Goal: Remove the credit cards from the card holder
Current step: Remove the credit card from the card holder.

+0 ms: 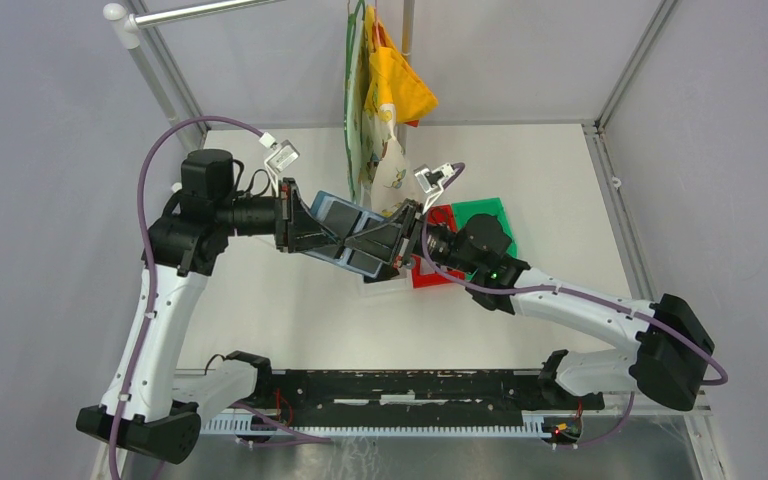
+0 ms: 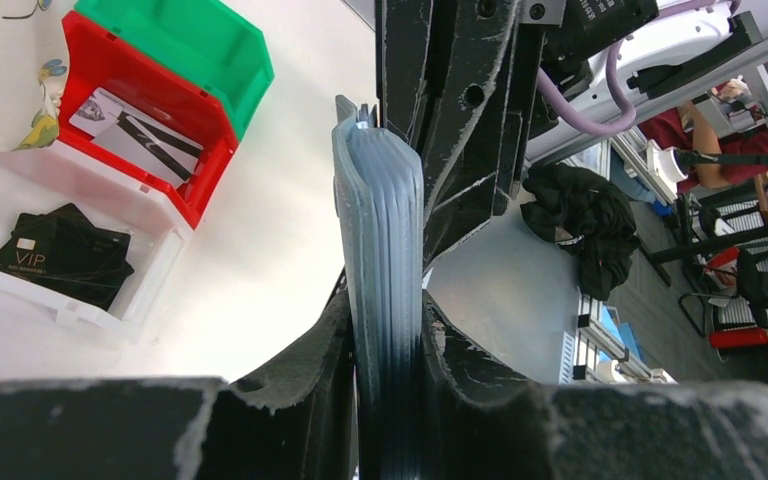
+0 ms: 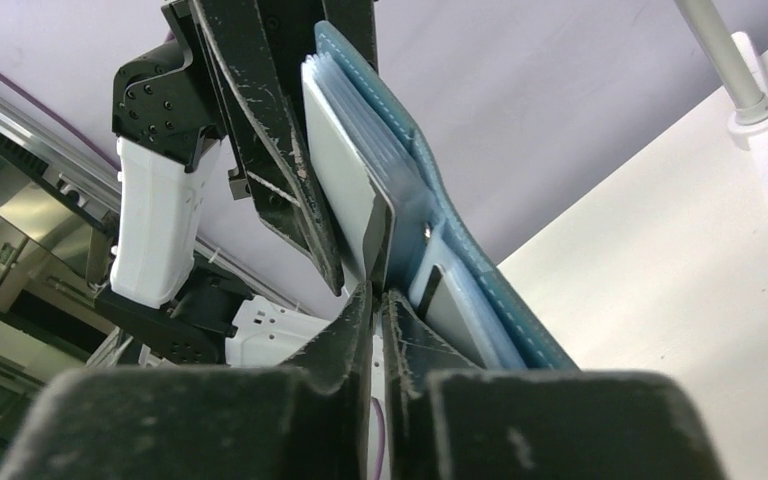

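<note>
The teal card holder (image 1: 338,213) hangs in the air between both arms, above the table's middle. My left gripper (image 1: 345,237) is shut on it; in the left wrist view the holder (image 2: 385,220) stands edge-on between my jaws (image 2: 385,300). My right gripper (image 1: 392,240) meets it from the right. In the right wrist view the holder (image 3: 485,280) is open, and my right gripper (image 3: 378,285) is shut on the corner of a pale card (image 3: 338,165) sticking out of it. A second pale card (image 3: 452,300) sits in a pocket.
A red bin (image 2: 165,150) holds pale cards, a white bin (image 2: 150,260) holds a black VIP card (image 2: 60,262), and a green bin (image 2: 195,45) is beside them. In the top view these bins (image 1: 480,215) lie right of the grippers. Cloth bags (image 1: 390,90) hang at the back.
</note>
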Controlling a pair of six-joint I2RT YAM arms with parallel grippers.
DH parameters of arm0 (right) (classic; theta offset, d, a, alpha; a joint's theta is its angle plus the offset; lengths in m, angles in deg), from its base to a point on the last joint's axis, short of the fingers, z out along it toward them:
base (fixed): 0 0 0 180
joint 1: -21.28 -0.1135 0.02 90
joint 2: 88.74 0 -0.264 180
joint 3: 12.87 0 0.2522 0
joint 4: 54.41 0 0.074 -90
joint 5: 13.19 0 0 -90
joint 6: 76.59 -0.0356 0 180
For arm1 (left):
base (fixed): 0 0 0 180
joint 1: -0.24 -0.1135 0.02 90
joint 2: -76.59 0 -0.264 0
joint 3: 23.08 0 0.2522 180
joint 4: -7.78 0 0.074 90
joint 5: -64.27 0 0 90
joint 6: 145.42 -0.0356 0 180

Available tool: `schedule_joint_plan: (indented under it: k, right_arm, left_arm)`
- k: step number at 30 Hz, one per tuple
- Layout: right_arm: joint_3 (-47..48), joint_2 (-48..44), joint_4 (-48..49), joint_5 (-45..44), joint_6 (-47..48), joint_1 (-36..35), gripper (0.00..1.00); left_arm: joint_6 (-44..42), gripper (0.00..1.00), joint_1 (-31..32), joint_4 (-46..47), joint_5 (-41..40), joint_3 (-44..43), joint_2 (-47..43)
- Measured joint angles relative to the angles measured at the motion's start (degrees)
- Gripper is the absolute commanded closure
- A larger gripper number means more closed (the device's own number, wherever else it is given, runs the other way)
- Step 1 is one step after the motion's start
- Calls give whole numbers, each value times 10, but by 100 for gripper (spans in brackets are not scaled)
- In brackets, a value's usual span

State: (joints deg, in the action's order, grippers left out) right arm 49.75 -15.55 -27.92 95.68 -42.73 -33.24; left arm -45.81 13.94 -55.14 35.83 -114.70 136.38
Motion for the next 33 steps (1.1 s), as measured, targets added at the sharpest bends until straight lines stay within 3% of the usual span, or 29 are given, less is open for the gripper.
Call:
schedule_joint_plan:
  k: [11,33]
  right_arm:
    - [-14,-19,7,-10,-5,-7,100]
    - [-63,-59,37,-31,-5,-16,100]
  left_arm:
    - [1,73,1,13,25,0,-6]
    - [40,72,16,27,51,0,3]
